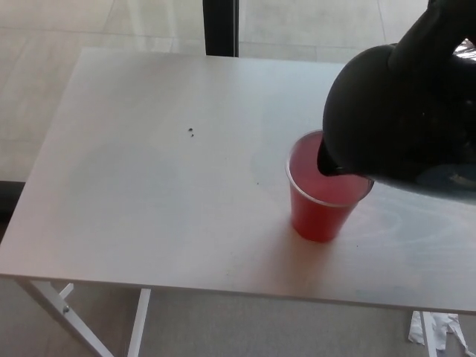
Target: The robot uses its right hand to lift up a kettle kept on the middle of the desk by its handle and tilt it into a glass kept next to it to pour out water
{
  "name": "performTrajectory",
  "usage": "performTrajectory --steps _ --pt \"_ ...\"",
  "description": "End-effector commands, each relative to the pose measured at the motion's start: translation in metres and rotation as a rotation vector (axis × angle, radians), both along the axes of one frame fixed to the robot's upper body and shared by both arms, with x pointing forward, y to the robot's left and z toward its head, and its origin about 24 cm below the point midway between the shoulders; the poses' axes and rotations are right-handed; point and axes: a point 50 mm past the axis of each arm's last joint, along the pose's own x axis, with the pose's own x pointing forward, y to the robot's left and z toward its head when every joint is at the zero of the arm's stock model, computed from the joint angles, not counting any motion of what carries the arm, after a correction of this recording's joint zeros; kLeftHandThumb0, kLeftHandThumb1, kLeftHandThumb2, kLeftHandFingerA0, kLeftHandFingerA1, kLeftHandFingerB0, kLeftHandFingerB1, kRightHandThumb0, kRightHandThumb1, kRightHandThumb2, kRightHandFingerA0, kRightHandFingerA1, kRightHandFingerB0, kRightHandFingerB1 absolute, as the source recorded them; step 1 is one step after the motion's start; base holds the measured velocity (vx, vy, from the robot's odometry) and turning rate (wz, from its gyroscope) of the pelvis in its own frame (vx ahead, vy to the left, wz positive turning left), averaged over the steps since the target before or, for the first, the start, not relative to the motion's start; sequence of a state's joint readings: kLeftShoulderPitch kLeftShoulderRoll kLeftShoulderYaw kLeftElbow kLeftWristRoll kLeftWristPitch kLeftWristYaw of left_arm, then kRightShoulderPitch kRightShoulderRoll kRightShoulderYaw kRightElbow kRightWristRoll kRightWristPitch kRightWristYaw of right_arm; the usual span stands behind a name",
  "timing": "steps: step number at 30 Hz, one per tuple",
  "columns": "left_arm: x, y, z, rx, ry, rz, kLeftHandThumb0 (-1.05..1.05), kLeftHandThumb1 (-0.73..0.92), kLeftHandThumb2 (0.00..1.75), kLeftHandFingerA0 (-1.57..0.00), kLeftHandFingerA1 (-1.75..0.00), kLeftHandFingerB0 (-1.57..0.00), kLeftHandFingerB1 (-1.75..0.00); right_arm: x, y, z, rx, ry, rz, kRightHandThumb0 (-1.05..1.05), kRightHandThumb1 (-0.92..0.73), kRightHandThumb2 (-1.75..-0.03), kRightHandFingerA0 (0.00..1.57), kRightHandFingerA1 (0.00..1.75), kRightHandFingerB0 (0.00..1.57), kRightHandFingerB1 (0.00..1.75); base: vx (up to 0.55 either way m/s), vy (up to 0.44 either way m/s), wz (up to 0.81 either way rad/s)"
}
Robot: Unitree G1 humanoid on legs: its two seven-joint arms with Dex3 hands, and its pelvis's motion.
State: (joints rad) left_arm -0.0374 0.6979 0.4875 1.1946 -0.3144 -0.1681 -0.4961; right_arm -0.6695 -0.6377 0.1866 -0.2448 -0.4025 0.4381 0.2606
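Observation:
A black kettle (401, 119) hangs tilted over the right side of the white desk (149, 193). Its spout (327, 161) dips down inside the rim of a red plastic cup (321, 213), which stands upright under it. The kettle hides the cup's right rim. A dark shape at the top right is my right hand (440, 28), shut on the kettle's handle; it blends with the black body, so the fingers are hard to make out. No stream of water is visible. My left hand does not show.
A small dark speck (193, 132) lies left of centre on the desk. A black post (221, 26) stands behind the far edge. The desk's white legs (138, 321) and crumpled white scraps (439, 331) on the floor show below the front edge.

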Motion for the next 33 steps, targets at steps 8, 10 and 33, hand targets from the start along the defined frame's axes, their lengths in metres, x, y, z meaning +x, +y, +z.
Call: performTrajectory --steps 8,10,33 --pt "0.002 0.004 0.007 0.031 0.014 -0.012 -0.84 0.92 0.73 -0.41 -0.50 -0.28 -0.39 -0.003 0.025 -0.001 -0.162 -0.046 0.124 -0.25 -0.48 -1.02 0.96 1.75 0.78 1.55 0.00 0.000 0.00" --pt "0.003 0.004 0.007 0.028 0.014 -0.013 -0.84 0.92 0.73 -0.40 -0.50 -0.28 -0.38 -0.005 0.034 -0.005 -0.219 -0.045 0.141 -0.26 -0.51 -1.01 0.95 1.75 0.79 1.48 0.00 0.000 0.00" --pt "0.003 0.004 0.007 0.036 0.015 -0.024 -0.85 0.92 0.73 -0.40 -0.49 -0.28 -0.39 -0.012 0.058 -0.005 -0.346 -0.011 0.197 -0.24 -0.59 -0.77 0.91 1.75 0.82 0.98 0.00 0.000 0.00"
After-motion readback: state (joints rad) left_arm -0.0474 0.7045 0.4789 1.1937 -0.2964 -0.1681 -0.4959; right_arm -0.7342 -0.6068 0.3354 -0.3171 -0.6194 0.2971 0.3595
